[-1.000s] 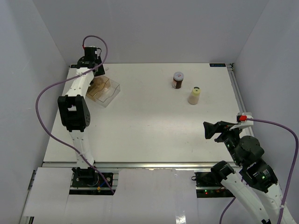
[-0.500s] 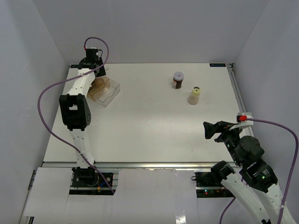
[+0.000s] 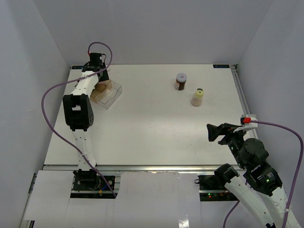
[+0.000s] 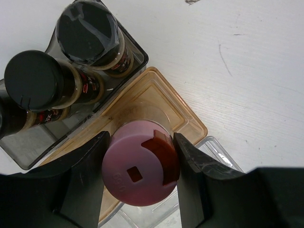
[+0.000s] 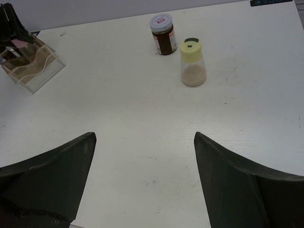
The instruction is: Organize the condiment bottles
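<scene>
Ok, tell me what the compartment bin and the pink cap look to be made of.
The compartment bin: likely clear glossy plastic; the table shows through its walls, with an amber-tinted section. The pink cap: probably matte opaque moulded plastic, given its square hole and flip tab.

Pink-capped jar (image 4: 140, 168) body hidden under its own cap, bin (image 4: 216, 151) near end lost behind fingers (image 4: 85, 175), third black-capped jar (image 4: 8, 121) cut by left edge, bin contents from above masked by left gripper (image 3: 99, 78), grey-lidded jar (image 5: 162, 34) label unreadable.
</scene>
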`<state>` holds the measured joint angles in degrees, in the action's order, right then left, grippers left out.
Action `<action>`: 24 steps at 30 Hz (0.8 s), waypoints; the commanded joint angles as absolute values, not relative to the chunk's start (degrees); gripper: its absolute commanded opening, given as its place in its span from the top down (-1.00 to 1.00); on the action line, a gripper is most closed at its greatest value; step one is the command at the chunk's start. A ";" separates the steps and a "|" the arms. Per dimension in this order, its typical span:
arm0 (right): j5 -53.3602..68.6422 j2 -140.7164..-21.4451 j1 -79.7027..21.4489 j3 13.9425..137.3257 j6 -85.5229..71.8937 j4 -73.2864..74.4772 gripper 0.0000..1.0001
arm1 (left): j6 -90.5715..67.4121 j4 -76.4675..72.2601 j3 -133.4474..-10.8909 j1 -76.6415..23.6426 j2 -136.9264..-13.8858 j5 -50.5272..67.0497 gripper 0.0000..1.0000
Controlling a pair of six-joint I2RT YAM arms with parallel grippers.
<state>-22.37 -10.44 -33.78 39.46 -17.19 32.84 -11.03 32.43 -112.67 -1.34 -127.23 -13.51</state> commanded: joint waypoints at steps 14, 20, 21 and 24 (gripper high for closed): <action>-23.44 -9.42 -34.01 39.46 -16.08 30.67 -0.80 | -11.21 34.60 -113.15 -1.23 -125.03 -15.08 -0.57; -23.89 -10.46 -33.98 39.59 -16.21 30.80 -0.80 | -11.64 38.10 -114.56 -1.23 -122.00 -15.13 -0.73; -23.97 -10.86 -33.94 39.63 -16.25 30.84 -0.80 | -11.88 38.73 -114.80 -1.23 -121.13 -14.85 -0.76; -23.92 -11.70 -34.00 39.79 -16.81 30.93 -0.80 | -12.82 39.88 -114.28 -1.23 -117.75 -13.58 -0.78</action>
